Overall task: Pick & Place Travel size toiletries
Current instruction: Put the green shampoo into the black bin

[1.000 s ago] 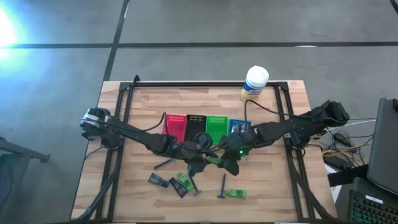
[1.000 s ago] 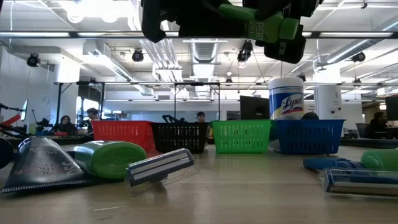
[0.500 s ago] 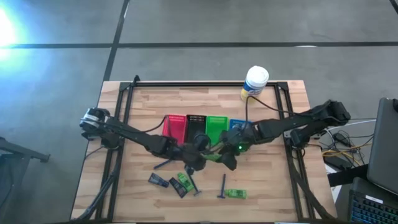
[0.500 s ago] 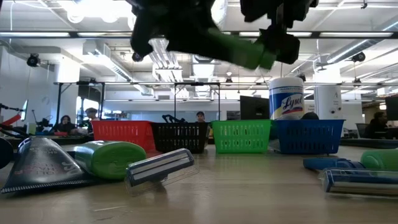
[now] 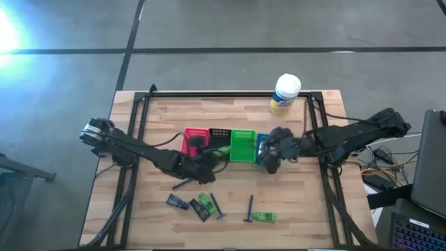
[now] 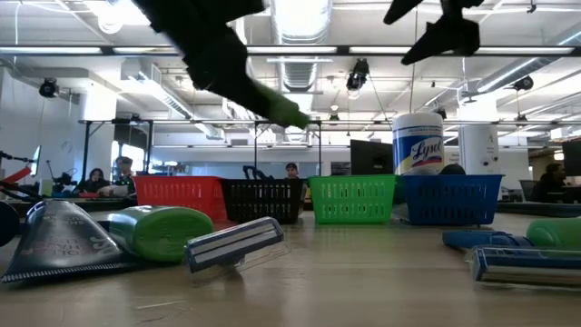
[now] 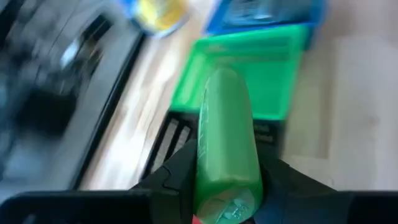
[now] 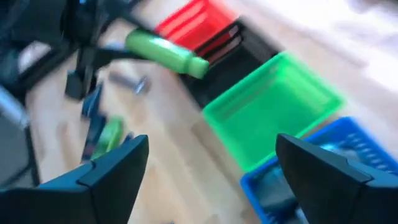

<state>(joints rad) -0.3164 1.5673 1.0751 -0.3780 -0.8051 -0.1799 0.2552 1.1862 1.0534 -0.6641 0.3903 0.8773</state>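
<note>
A green bottle [image 7: 227, 124] is up in the air in front of the tray row, with my left gripper [image 5: 208, 158] shut on it; the low view shows this bottle [image 6: 272, 103] slanting down. My right gripper [image 8: 211, 180] stands open and empty above the blue tray [image 5: 267, 143]. On the near part of the table lie other toiletries: a black tube [image 5: 176, 202], a green packet [image 5: 204, 204], a T-shaped stick [image 5: 249, 209] and another green packet [image 5: 264, 217]. My left gripper pinches the green bottle's end away from the cap [image 7: 227, 190] between its two fingers. The fingers come from the table's left, slanting, and the bottle runs on past them. It is lifted clear, with its cap end [image 6: 292, 114] tilted down.
Red [image 5: 196, 139], black [image 5: 220, 137], green [image 5: 242, 144] and blue trays stand side by side at mid-table. A white canister with a yellow label [image 5: 286, 93] stands at the far edge. A dark stick [image 5: 184, 184] lies left of centre. People sit in the room behind.
My right gripper has opened, let go of the green bottle, and drawn back toward the table's right and far side, over the blue tray. My left gripper keeps the bottle and has carried it toward the table's left and far side; its free cap end has tipped down.
</note>
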